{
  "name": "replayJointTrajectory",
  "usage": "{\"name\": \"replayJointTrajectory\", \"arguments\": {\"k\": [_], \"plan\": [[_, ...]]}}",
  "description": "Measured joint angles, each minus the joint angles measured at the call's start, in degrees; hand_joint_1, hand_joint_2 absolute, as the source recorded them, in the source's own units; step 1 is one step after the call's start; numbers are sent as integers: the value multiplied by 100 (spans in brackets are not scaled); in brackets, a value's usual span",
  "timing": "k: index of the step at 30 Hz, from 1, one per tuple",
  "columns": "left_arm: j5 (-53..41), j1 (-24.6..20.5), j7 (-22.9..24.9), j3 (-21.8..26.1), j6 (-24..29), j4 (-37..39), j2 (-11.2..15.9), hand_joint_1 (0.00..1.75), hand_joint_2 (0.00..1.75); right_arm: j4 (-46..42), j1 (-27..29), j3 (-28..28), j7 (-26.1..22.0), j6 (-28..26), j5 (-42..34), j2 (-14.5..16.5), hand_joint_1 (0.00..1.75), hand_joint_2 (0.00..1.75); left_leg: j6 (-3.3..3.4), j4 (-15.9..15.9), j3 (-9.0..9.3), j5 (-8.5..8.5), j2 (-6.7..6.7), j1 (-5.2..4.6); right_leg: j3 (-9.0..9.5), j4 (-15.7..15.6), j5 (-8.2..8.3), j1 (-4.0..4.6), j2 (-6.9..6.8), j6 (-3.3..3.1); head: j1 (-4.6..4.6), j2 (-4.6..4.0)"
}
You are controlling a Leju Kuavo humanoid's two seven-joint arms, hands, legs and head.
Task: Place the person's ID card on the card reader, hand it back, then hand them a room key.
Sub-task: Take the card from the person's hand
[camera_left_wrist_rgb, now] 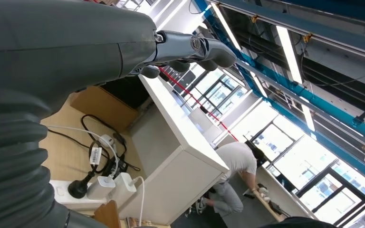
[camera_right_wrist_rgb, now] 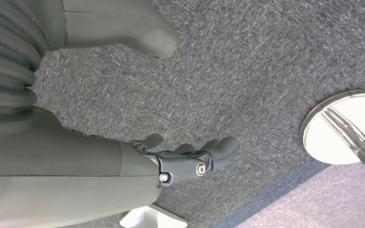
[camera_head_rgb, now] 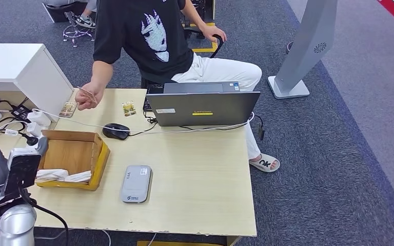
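Note:
A person in a black T-shirt sits behind the desk and holds a thin ID card [camera_head_rgb: 85, 92] up over the desk's far left corner. The grey card reader [camera_head_rgb: 136, 183] lies flat near the desk's front edge, with nothing on it. Two small printed cards [camera_head_rgb: 67, 109] [camera_head_rgb: 129, 108] lie on the far side of the desk. My left arm [camera_head_rgb: 10, 205] rises at the desk's near left corner. My left hand [camera_left_wrist_rgb: 123, 52] has its fingers [camera_left_wrist_rgb: 197, 47] stretched out and holds nothing. My right hand [camera_right_wrist_rgb: 138, 166] hangs over the grey carpet, fingers apart and empty.
An open wooden box [camera_head_rgb: 72, 154] with white slips in it stands left of the reader. A grey laptop [camera_head_rgb: 202, 107], a black mouse [camera_head_rgb: 116, 131] and cables cross the back of the desk. A power strip with plugs [camera_head_rgb: 23, 123] lies at the left, beside a white cabinet [camera_head_rgb: 25, 69].

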Motion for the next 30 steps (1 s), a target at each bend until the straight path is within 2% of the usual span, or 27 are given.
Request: {"name": "replayJointTrajectory", "arguments": {"k": [29, 30], "plan": [[-7, 0, -37, -93, 20, 40, 59, 0, 175, 36, 0, -2, 9, 0, 3, -29, 0, 175, 0, 0, -2, 0, -1, -1, -1, 0, 0, 0, 0, 0, 0, 0], [-31, 0, -71, -104, 43, 39, 58, 10, 175, 38, 0, -3, 19, 0, 6, -29, 0, 175, 0, 0, -2, 0, -1, -1, -1, 0, 0, 0, 0, 0, 0, 0]]}}
